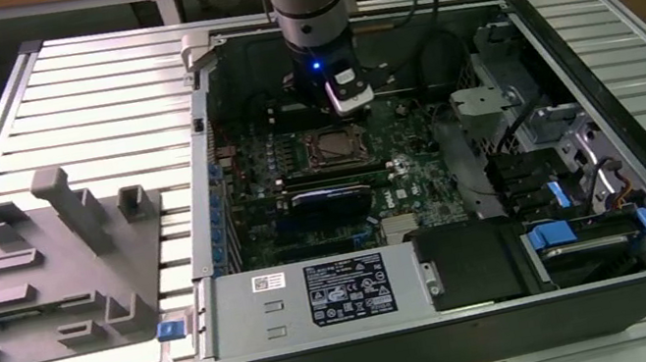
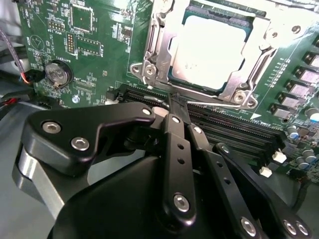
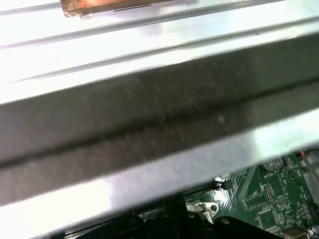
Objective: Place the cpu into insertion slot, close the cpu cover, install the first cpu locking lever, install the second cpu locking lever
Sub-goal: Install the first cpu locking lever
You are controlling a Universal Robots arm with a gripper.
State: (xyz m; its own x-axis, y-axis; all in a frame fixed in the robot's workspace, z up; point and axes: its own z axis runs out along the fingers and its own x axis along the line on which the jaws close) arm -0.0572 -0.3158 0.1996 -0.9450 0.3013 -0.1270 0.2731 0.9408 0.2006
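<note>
Cpu (image 2: 209, 50) is already lying flat in the insertion slot (image 1: 331, 149), its pale metal top showing through the window of the cpu cover (image 2: 158, 47). The cover is resting down over it, so judging by this, the first two steps are looking finished.

The gripper (image 2: 177, 99) is hanging low over the green motherboard (image 2: 89, 59), inside the open computer case (image 1: 326, 350) that is lying on the slatted desk (image 1: 80, 84). In the exterior view the gripper (image 1: 345, 102) is sitting at about twelve o'clock from the slot, just beside it.

In the second wrist view its fingers are drawn together to a narrow tip with no gap showing between them. That tip is sitting right at the end of a thin silver locking lever (image 2: 214, 104) running along the near edge of the cover. Whether the fingers are pinching that wire or only pressing against it is not something I can tell.

The lever work is therefore looking like the step in hand. Whether this lever is hooked under its catch is not clear, and the state of the other lever is not clear either.
</note>
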